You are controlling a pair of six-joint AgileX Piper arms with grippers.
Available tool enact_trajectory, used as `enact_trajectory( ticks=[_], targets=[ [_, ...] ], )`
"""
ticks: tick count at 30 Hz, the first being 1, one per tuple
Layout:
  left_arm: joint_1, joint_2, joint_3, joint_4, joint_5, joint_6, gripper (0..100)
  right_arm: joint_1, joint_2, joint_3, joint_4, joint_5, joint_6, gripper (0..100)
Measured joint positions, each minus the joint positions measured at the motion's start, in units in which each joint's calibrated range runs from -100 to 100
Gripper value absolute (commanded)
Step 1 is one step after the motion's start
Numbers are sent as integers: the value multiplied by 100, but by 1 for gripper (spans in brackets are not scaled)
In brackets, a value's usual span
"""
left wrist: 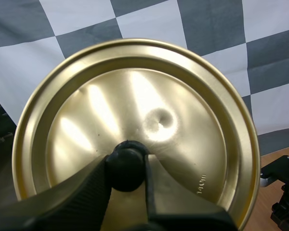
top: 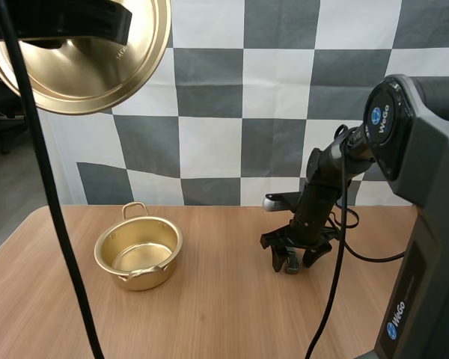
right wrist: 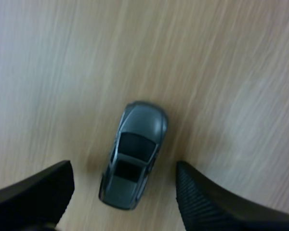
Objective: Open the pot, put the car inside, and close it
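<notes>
A gold pot (top: 138,254) stands open on the wooden table at the left, nothing inside it. Its gold lid (top: 90,60) hangs high above the pot's left side, tilted on edge. My left gripper (left wrist: 126,168) is shut on the lid's black knob (left wrist: 125,166), with the lid's top (left wrist: 135,125) facing its camera. A small grey toy car (right wrist: 135,154) lies on the table between the spread fingers (right wrist: 207,202) of my right gripper (right wrist: 123,190), which is open just above it. In the high view the right gripper (top: 292,258) points down at the table right of the pot.
The right arm's grey base (top: 426,224) rises at the table's right side. Bare wood (top: 209,314) lies between the pot and the right gripper and along the front.
</notes>
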Motion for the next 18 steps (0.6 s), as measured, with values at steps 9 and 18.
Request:
enact_trajectory(
  ticks=[9, 18],
  targets=[
    [0, 0, 0, 0, 0, 7, 0, 0, 143, 0, 0, -147, -242, 98],
    [0, 0, 0, 0, 0, 7, 0, 0, 155, 0, 41, -144, -254, 0]
  ],
)
